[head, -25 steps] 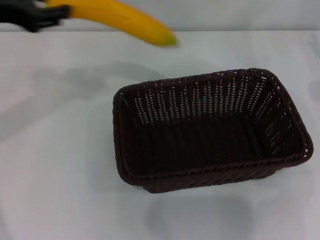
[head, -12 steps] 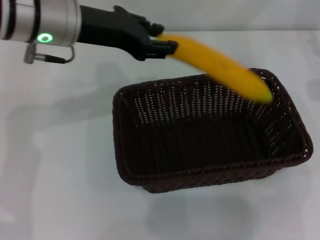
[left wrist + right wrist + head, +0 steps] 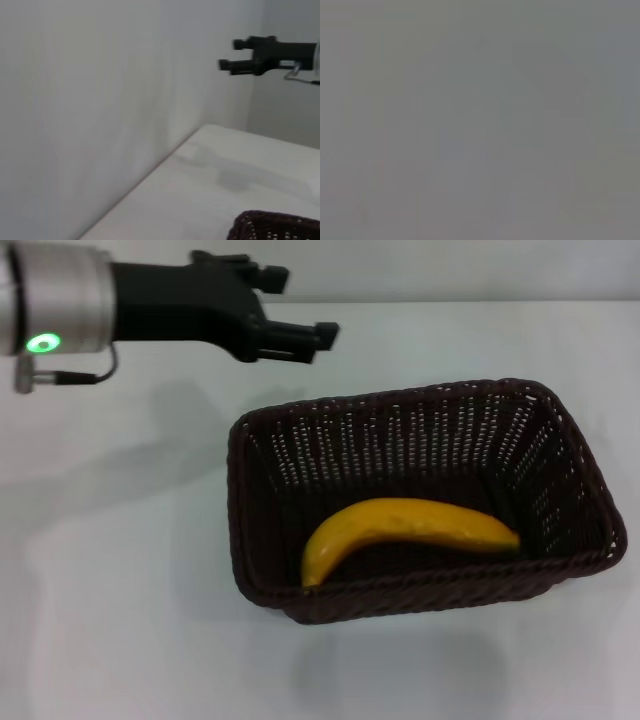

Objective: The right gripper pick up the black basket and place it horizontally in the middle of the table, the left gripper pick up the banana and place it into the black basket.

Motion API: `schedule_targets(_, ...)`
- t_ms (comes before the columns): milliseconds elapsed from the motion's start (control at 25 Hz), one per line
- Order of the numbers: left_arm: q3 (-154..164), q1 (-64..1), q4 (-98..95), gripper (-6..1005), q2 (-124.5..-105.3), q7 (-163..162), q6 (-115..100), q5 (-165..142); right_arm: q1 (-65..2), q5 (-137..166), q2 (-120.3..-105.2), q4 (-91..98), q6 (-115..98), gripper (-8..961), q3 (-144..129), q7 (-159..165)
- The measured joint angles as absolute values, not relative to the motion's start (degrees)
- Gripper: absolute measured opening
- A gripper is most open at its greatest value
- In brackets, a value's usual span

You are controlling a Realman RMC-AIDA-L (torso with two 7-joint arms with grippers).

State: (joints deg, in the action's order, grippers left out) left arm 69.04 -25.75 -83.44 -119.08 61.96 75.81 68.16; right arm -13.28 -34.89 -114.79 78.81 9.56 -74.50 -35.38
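I see the left gripper (image 3: 300, 308) spread and empty above the table (image 3: 100, 590), up-left of the black basket (image 3: 262, 570). The banana (image 3: 405, 525) lies inside the basket along its near wall. I can't tell the right gripper's state.

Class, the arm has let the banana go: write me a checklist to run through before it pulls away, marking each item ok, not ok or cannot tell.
1. Banana lies inside the basket: ok.
2. Banana is free of the left gripper: ok, fingers are open and empty.
3. Left gripper is apart from the basket's rim: ok, it hangs beyond the far left corner.
4. Basket sits flat on the table, long side across: ok.
5. Right gripper is out of the way: cannot tell, no view shows it.
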Motion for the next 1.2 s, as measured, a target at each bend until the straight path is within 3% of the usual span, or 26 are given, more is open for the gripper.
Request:
schedule_targets(280,61.7,-14.6,-81.7,846,-119.09,75.8,75.7,82.3,-18.8,-45.8,-112.38,80.8,32.5,858,-59.0,-39.9)
schedule_targets(400,57.9,-11.2,-77.3,875,-119.07,83.4,77.6,88.0,-21.5,-54.4,-112.01,79.8,44.1,857,-47.6,-48.3)
schedule_targets(680,47.5,-6.0,-60.2,872,-119.02,103.7,84.0,101.3,-20.7,-85.2,-112.14,66.1,60.1,857,-26.9,-78.6)
schedule_targets(920,31.3,-4.8,-45.9,872,-119.15,118.0,90.3,104.3,-17.2,-101.7,-114.87,53.6,63.4,857,-22.6,-103.3)
schedule_targets(1200,18.0,-4.4,-32.2,873,-119.18,132.2,91.5,109.0,-16.8,-120.8,-114.98,28.7,74.6,857,-20.9,-135.8)
